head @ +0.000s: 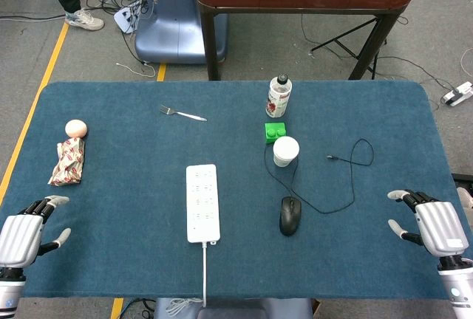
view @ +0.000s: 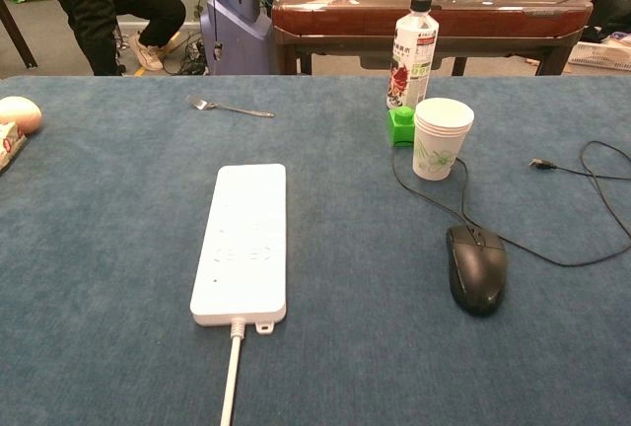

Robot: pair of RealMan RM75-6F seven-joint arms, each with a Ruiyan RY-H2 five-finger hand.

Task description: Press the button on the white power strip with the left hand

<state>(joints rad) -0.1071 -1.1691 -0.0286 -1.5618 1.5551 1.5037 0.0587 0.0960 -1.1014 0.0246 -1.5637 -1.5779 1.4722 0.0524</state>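
Note:
The white power strip (head: 202, 202) lies lengthwise in the middle of the blue table, its cord running off the near edge; the chest view shows the power strip (view: 244, 242) close up, but I cannot make out its button. My left hand (head: 24, 235) hovers at the near left corner, far left of the strip, fingers apart and holding nothing. My right hand (head: 431, 223) sits at the near right edge, likewise open and empty. Neither hand appears in the chest view.
A black mouse (head: 290, 215) with its cable lies right of the strip. Behind it stand a paper cup (head: 285, 151), a green block (head: 275, 131) and a bottle (head: 278, 95). A fork (head: 182, 114), a pinkish ball and a patterned packet lie to the left.

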